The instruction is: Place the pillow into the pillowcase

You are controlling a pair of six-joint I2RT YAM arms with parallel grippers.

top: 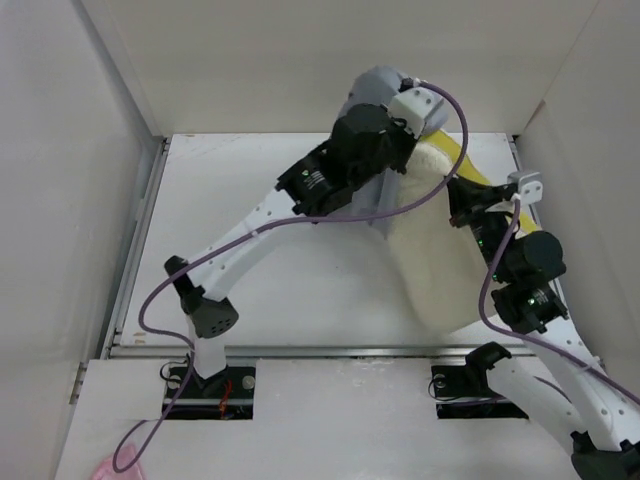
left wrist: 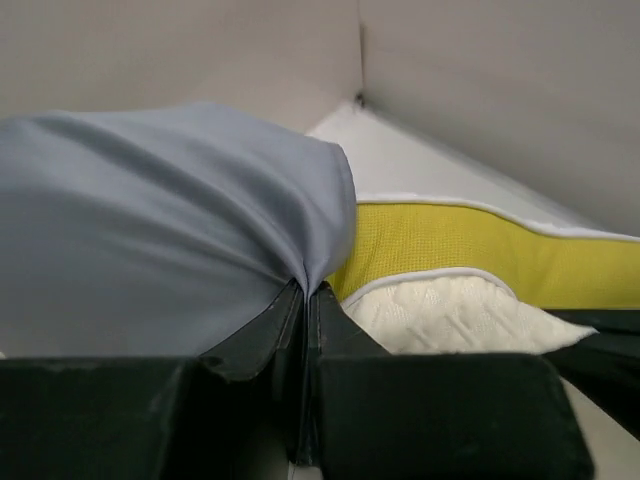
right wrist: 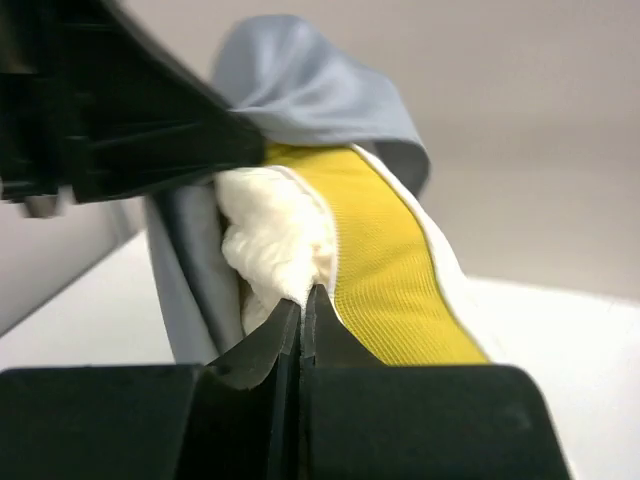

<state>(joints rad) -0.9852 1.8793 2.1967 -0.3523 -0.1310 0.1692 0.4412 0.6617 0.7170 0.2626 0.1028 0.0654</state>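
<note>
The cream pillow (top: 440, 250) with its yellow edge band (top: 455, 160) stands tilted at the right of the table. The grey pillowcase (top: 385, 90) is pulled over its far top corner. My left gripper (top: 400, 135) is shut on a pinch of the pillowcase (left wrist: 180, 240) beside the yellow band (left wrist: 470, 250). My right gripper (top: 470, 205) is shut on the pillow's cream cover (right wrist: 275, 235) next to the yellow band (right wrist: 385, 250). In the right wrist view the pillowcase (right wrist: 300, 90) drapes over the pillow's top and the left arm (right wrist: 100, 110) crosses above.
White walls (top: 60, 180) enclose the white table (top: 270, 200) on the left, back and right. A metal rail (top: 300, 350) runs along the near edge. Purple cables (top: 300, 220) loop along both arms.
</note>
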